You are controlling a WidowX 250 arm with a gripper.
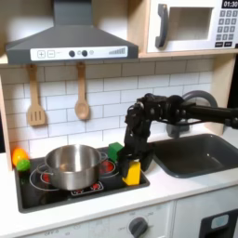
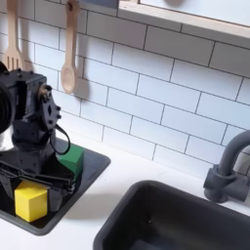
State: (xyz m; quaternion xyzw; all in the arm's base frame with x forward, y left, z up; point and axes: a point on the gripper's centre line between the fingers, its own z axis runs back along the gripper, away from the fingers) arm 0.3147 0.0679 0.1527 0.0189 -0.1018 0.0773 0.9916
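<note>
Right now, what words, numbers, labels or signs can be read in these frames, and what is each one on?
Only the microwave display reads clearly: 01:30.
Microwave keypad: rows of marks in the first exterior view, too small and blurred to read.
Range hood knob panel: marks, if any, unreadable.
Yellow block, green block, pot: no lettering seen.

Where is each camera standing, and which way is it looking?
First exterior view: stands in front of the toy kitchen, facing the tiled wall; sees the stove, the pot, the sink and the microwave; part of the black arm shows, its end effector low over the yellow block.
Second exterior view: sits close above the counter, looking across the stove corner toward the wall; the end effector stands above the yellow block.
Shared: the yellow block, the green block, the sink, the faucet, the wooden spoon.
</note>
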